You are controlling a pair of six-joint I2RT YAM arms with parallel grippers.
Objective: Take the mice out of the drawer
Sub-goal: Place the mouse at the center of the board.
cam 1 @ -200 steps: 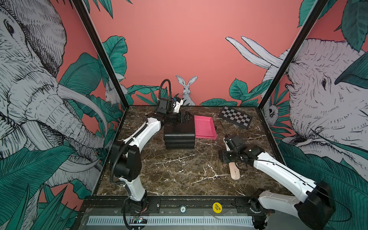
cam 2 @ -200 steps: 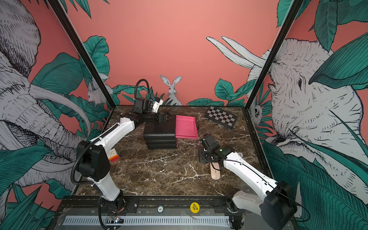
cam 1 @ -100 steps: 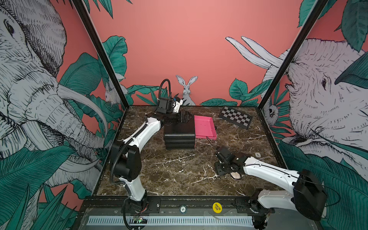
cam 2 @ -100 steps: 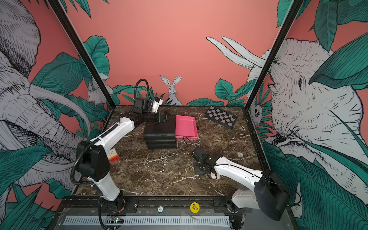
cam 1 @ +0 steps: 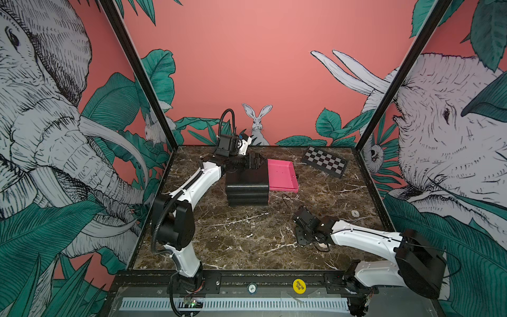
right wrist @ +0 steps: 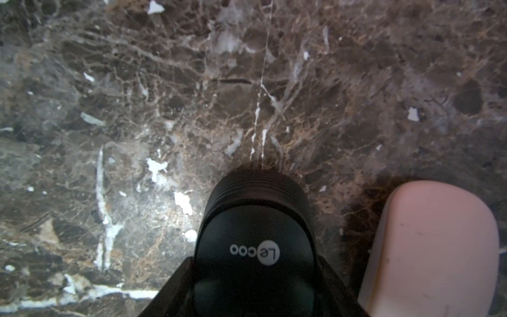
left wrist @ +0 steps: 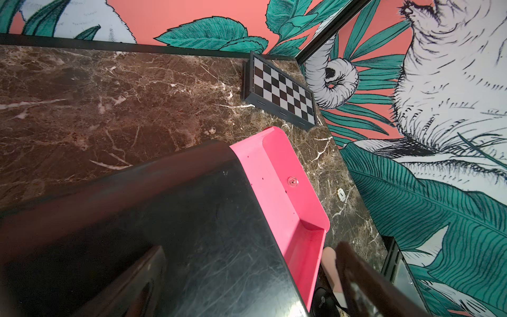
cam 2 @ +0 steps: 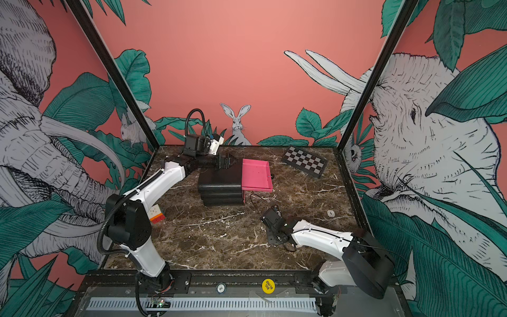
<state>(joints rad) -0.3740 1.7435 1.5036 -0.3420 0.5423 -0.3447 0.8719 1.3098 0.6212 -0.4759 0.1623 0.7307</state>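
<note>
**Black mouse in the right jaws, low over the marble**

Right gripper (right wrist: 253,274) — jaws part closed, one finger on each flank of the black mouse (right wrist: 253,219), lower middle of the right wrist frame. Whether its belly touches the marble table (right wrist: 164,109) I cannot tell. The pink-cream mouse (right wrist: 433,247) lies just beside it on the table, lower right of that frame, untouched.

In both top views this gripper sits right of centre in the lower half, well apart from the pink drawer (cam 1: 282,175). The drawer stands pulled out of the black cabinet (cam 1: 247,186) at mid-frame, and its visible floor is bare. No other mice show.

Left gripper (cam 1: 253,162) — fingers spread, holding nothing, over the cabinet's top rear.

Handling, judged: hard plastic shell, light, rigid, not delicate this near the table. The domed back looks smooth and probably slippery, so the flanks at the waist are the place to pinch, as here. The slim pink-cream one offers less side wall and likely wants a low grip across its width.
</note>
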